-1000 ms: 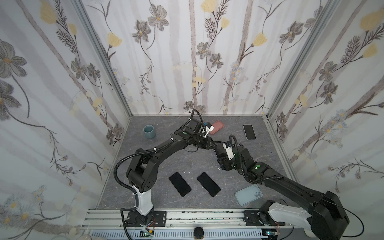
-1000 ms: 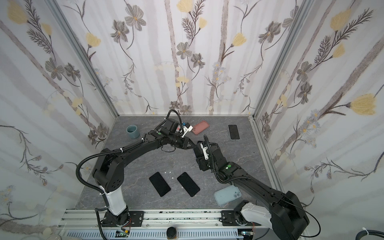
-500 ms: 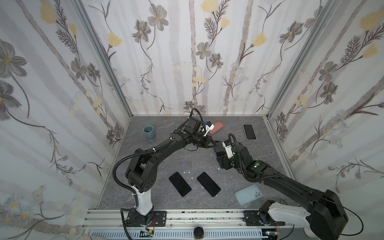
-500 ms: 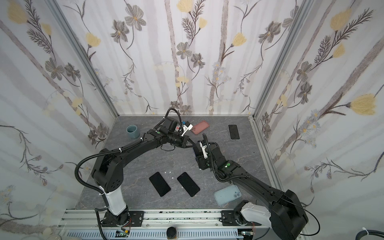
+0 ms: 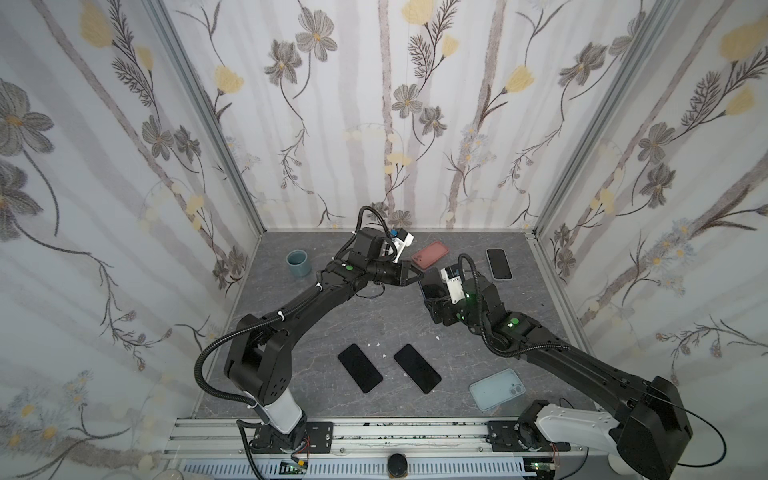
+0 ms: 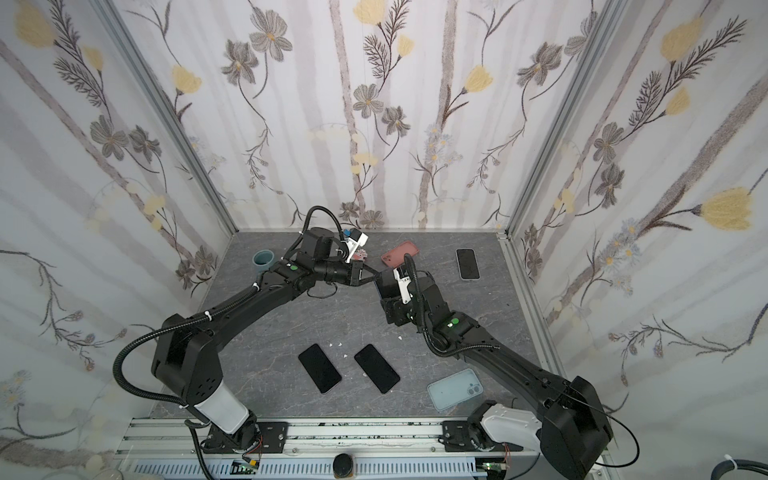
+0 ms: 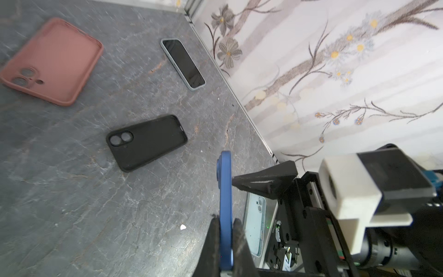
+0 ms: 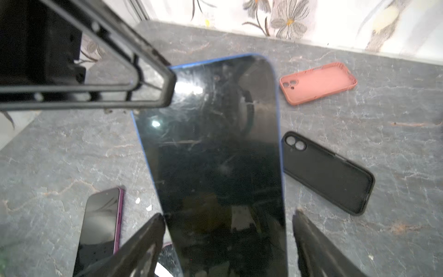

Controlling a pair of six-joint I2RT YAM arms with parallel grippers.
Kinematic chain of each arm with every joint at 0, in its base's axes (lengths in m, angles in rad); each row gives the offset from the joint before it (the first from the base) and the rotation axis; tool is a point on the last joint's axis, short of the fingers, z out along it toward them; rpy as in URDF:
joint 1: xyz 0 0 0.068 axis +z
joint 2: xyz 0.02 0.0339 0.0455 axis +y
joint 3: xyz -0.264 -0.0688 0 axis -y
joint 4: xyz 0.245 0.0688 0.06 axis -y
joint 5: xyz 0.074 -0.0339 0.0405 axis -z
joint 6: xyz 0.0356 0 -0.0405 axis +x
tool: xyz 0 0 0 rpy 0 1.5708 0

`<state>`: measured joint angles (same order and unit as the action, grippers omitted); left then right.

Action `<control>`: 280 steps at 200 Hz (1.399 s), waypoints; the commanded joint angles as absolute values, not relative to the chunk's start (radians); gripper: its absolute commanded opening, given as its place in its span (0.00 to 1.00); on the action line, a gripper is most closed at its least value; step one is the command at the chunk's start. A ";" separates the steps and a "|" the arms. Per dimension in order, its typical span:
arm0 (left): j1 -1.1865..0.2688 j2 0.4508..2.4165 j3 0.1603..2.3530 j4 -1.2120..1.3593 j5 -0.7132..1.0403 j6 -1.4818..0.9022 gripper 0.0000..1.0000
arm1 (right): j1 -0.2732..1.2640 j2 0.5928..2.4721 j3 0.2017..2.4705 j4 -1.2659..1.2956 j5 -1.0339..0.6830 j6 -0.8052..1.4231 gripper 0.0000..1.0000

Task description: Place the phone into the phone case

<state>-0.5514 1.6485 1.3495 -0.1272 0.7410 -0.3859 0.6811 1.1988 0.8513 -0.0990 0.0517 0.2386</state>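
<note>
Locate the blue phone (image 7: 225,203) in the air above the table (image 5: 374,324), toward the rear middle, between the two grippers.

Note the left gripper (image 7: 225,219): jaws pressed together on the phone's thin body, pinching it at one end, seen edge-on in the left wrist view.

Note the right gripper (image 8: 227,215): jaws spread, one finger on each side of the phone's dark screen, with a narrow gap at one finger and unclear contact at the other.

Find the black case (image 7: 148,141) flat on the table, open side up, just beside the raised phone in the right wrist view. Find the pink case (image 7: 52,60) farther back, also open side up, apart from the black one.

Find a phone in a pale case (image 5: 498,264) screen-up near the right rear wall.

At the front, find a dark phone (image 5: 360,368) beside a second dark phone (image 5: 417,368), with a pale blue case (image 5: 496,388) to their right. Find a cup (image 5: 298,263) at the left rear.
</note>
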 commanded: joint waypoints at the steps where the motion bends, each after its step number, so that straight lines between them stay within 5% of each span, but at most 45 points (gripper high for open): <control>1: -0.538 1.617 1.343 -0.002 0.724 -0.439 0.00 | 0.682 1.210 0.892 -0.022 0.011 0.258 0.94; 91: -0.411 1.375 1.207 0.247 0.538 -0.651 0.00 | 0.671 1.108 0.987 0.147 -0.071 0.418 0.97; 164: -0.347 1.159 1.078 0.650 0.520 -0.895 0.00 | 0.545 1.140 1.019 0.468 -0.362 0.834 0.70; 280: -0.349 1.120 0.984 0.926 0.588 -1.105 0.00 | 0.599 1.244 1.084 0.816 -0.611 0.968 0.56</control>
<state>-0.3481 1.1351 1.0088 0.7933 0.5644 -1.0409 0.5850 1.2377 1.0771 0.6819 -0.5529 0.9447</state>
